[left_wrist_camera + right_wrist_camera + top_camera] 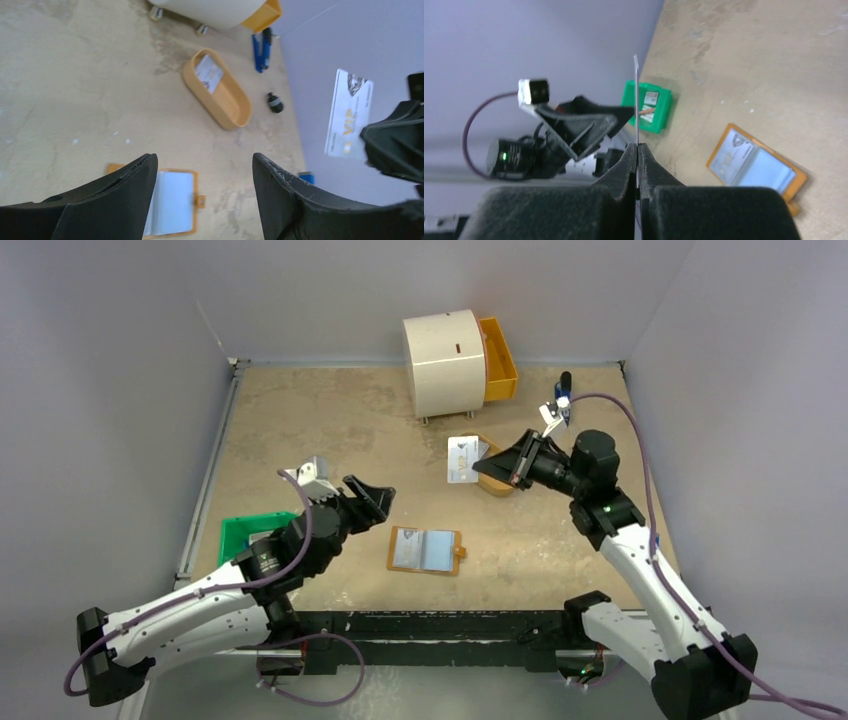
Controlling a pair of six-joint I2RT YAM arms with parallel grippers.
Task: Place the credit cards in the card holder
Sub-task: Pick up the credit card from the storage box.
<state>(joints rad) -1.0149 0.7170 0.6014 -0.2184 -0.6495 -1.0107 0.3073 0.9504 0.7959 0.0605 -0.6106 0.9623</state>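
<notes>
**Right tool pinching one card, left tool spread and empty**

The right tool (638,149) is pressed together on a credit card (636,95). Its own wrist view shows the card edge-on, sticking out past the fingertips and clear of the desk (330,420). In the top view the held card sits just ahead of the right tool's tips, face up, overlapping the oval wooden tray (497,483) below it.

A second credit card (209,73) lies inside that tray, at the end nearest the left tool.

The left tool (204,160) is spread wide with nothing between its fingers, raised above the desk.

The card holder (425,550) lies open and flat on the desk, clear pockets up. It is just ahead of and below the left tool, between the two tools, and touches neither.

A green box (245,535) sits on the desk behind the left tool, beside that arm. A white round container (445,360) with an orange drawer stands well beyond both tools.
</notes>
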